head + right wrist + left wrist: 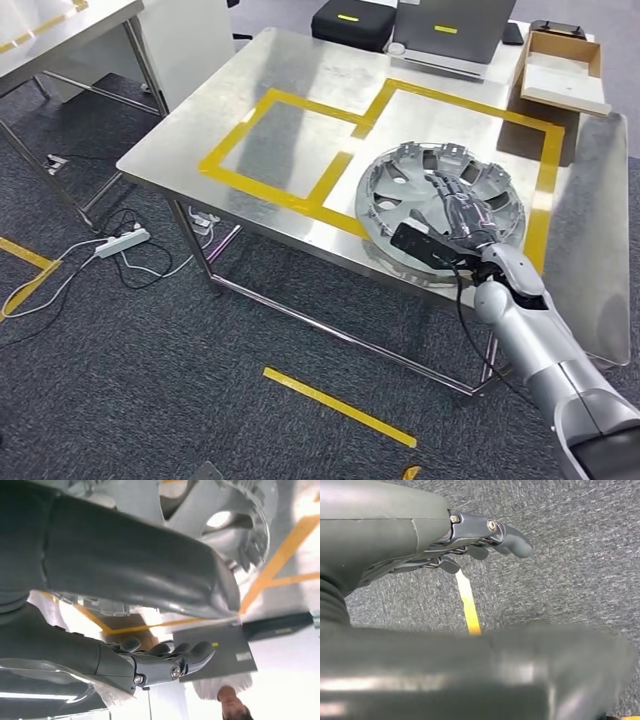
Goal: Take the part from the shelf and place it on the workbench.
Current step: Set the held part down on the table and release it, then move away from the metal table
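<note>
1. Wheel cover (423, 200), the silver spoked part the task names, lies on the steel workbench (317, 90), inside the right-hand bay of the yellow tape outline (302, 200). Its near rim sits close to the table's front edge and seems to overlap the tape line there.

2. Right hand (456, 215) hovers above the part, dark fingers (445, 190) reaching over the spokes toward the hub. From the head view I cannot tell whether they are hooked through an opening or clear of the part. In the right wrist view the fingers (177, 655) look lightly curled and apart, with nothing clearly pinched between them and the thumb (151, 570), which runs alongside the rim.

3. Judgement on risk: the part appears to be set down already, so the danger is in the retreat. If a fingertip catches in a spoke gap, pulling the arm away could drag the cover toward the near edge, tip it, or slide it off.

4. Left hand (486, 542) hangs over grey carpet (565, 555) and a yellow floor stripe (469, 605), fingers loosely extended, holding nothing.

5. Farther back on the bench stand a cardboard box (562, 70) and a black case (453, 35).
</note>
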